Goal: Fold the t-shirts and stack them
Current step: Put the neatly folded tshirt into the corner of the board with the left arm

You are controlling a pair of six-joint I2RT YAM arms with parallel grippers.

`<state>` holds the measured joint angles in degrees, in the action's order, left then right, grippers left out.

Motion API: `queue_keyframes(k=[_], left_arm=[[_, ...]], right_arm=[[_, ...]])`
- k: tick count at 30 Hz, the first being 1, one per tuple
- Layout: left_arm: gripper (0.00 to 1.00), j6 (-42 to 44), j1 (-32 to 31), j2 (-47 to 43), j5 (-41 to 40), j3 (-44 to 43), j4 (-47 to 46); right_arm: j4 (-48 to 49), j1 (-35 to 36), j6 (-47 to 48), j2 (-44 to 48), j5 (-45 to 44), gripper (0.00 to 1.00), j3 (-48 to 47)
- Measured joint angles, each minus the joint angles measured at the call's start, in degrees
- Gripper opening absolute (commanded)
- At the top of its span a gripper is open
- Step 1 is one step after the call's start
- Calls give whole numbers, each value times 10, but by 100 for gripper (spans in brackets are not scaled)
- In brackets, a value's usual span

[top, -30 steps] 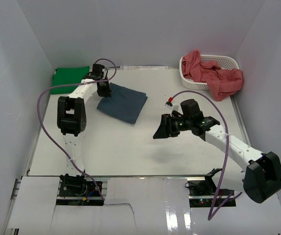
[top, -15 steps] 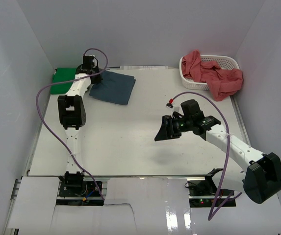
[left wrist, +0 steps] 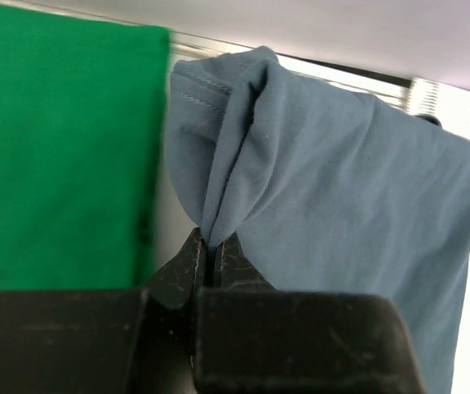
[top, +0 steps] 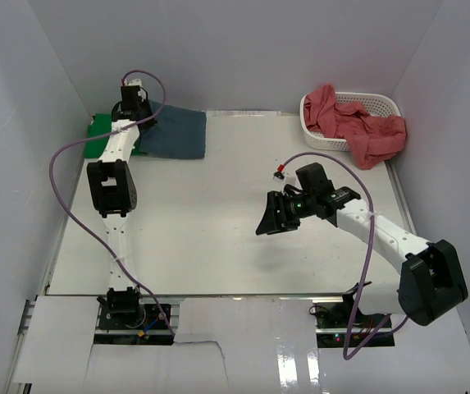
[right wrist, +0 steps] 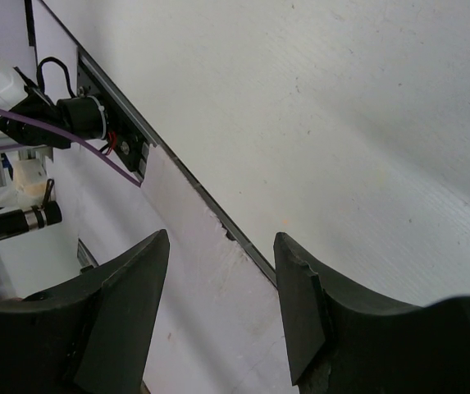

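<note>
- The left gripper (left wrist: 212, 248) is clamped tight on a bunched fold of the slate blue t-shirt (top: 177, 134), its two dark jaws meeting with only cloth between them.
- Seen from the left wrist, the pinched edge of the blue shirt rises in a gathered ridge, with a stitched hem curling at the top of the ridge.
- The blue shirt sits at the far left of the white table (top: 218, 238), close to the back wall, a compact folded shape whose right half lies flat on the surface.
- The bright green t-shirt (top: 98, 133) lies folded in the far left corner, just beside the blue one; a thin strip of table shows between them in the wrist view, and whether they overlap further back cannot be told.
- The left arm stretches almost straight from its base toward that corner.
- The right gripper (top: 266, 222) hangs over bare table right of centre, its jaws parted and nothing between them.
- The right wrist view shows the white surface, the near edge of the table and some robot hardware beyond it past its two dark fingers (right wrist: 136, 287).
- Salmon red t-shirts (top: 366, 131) spill in a loose heap over the rim of the white perforated basket (top: 382, 103) in the far right corner, well apart from both grippers.
</note>
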<state>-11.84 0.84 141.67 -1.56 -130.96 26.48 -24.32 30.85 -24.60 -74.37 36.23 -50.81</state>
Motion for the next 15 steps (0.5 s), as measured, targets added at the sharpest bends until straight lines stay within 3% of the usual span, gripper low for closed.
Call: queue_keyframes(k=[15], left_arm=[[0, -5, 102, -19, 38, 4, 1]], right_arm=[[-30, 0, -1, -38, 0, 61, -27]])
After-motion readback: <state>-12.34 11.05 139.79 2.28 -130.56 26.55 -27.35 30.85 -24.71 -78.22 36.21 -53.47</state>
